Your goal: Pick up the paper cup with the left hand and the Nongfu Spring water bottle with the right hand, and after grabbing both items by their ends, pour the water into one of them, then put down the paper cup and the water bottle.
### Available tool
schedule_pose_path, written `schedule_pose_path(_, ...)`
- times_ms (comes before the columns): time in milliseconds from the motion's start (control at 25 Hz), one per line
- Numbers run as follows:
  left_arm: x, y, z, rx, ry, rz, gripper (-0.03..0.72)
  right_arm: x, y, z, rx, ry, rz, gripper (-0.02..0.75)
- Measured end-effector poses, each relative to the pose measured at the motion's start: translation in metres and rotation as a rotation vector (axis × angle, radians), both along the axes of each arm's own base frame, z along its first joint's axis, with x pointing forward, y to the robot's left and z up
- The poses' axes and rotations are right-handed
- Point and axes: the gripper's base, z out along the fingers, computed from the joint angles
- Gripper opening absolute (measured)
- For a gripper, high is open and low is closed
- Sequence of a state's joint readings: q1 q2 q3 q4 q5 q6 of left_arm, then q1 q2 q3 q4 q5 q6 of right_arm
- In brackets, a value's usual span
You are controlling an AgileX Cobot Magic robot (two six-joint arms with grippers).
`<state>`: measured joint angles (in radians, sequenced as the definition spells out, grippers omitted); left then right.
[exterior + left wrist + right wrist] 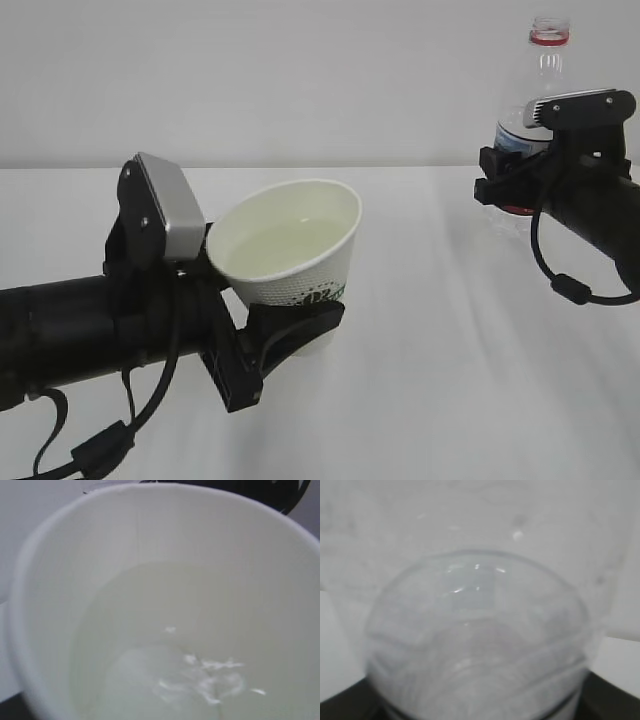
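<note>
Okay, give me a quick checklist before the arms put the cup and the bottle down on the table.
1. Left hand gripping the paper cup near its base: ok.
2. Water is in the cup: ok.
3. Cup level enough not to spill: not ok, it tilts toward the camera.
4. Right hand clamped on the Nongfu Spring water bottle: ok.
5. Bottle upright, neck up: ok.
6. Bottle base resting on the table: cannot tell, the gripper hides it.
</note>
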<state>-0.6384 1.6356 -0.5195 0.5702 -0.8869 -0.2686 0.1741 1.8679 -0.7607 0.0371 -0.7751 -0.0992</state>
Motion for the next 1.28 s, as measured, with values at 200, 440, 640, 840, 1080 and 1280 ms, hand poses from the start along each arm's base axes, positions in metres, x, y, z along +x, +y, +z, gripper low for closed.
schedule_pose_path(200,0.004,0.002,0.000,0.000,0.008,0.051,0.536,0.000,0.000,0.000,0.000,0.000,0.000,0.473)
schedule_pose_path(440,0.007,0.005,-0.003,0.035,0.000,0.095,0.535,0.000,0.000,0.000,0.002,0.000,0.000,0.473)
schedule_pose_path(640,0.013,0.011,-0.002,0.027,0.004,0.145,0.533,0.000,0.000,0.000,0.002,0.000,0.000,0.473)
schedule_pose_path(840,0.022,0.021,-0.002,0.026,0.010,0.200,0.521,0.000,0.000,0.000,0.002,0.000,0.000,0.473)
schedule_pose_path(1080,0.030,0.032,-0.002,0.024,0.011,0.250,0.518,0.000,0.000,0.000,0.002,0.000,0.000,0.473)
schedule_pose_path(1280,0.039,0.044,-0.002,0.024,0.012,0.301,0.517,0.000,0.000,0.000,0.002,0.000,0.000,0.473)
